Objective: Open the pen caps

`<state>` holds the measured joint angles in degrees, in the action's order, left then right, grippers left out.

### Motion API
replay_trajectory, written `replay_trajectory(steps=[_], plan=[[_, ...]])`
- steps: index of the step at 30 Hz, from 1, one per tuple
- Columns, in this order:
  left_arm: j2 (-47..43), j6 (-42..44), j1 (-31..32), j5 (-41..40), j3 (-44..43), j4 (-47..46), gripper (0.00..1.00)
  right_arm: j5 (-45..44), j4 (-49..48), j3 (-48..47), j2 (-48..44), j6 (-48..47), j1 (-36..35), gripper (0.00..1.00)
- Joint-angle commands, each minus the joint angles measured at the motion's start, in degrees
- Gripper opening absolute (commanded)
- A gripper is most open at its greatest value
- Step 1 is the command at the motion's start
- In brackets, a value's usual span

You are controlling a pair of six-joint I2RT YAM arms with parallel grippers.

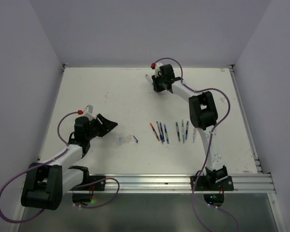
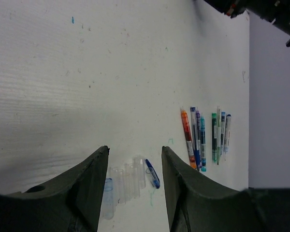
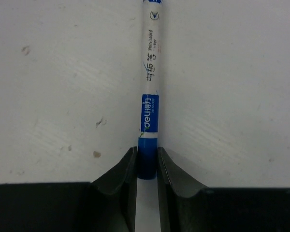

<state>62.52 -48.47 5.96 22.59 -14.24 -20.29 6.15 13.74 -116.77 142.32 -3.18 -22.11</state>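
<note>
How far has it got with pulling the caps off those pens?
Maybe partway: several clear caps and a blue one lie loose by the open, empty left jaws. The right jaws pinch the blue end of a white pen at the far side of the table. The row of pens waits; whether they're capped is unclear.

pens (image 2: 194,137) side by side mid-table, blue cap (image 2: 152,177) beside clear caps (image 2: 128,181), white blue-ended pen (image 3: 150,87) far back

2 arms (image 1: 203,111), 8 pens (image 1: 166,134) in row, 1 pen (image 3: 150,96) apart, 1 blue cap (image 2: 153,177), ~4 clear caps (image 2: 128,181)
</note>
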Motion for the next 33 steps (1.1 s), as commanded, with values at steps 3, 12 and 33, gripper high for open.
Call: replay_trajectory(steps=[3, 12, 33], plan=[[-1.9, -3.1, -0.2, 2.4, -2.2, -2.8, 0.51, 3.4, -11.8, 21.9, -23.4, 6.4, -1.8, 0.0], [1.5, -10.1, 2.0, 8.1, -7.0, -12.1, 0.52, 2.3, -12.4, 49.2, -48.3, 11.4, -11.9, 0.0], [-3.0, -13.3, 11.0, 4.1, -9.0, -8.3, 0.53, -1.1, -12.9, 64.1, -64.8, 21.1, -28.0, 0.0]])
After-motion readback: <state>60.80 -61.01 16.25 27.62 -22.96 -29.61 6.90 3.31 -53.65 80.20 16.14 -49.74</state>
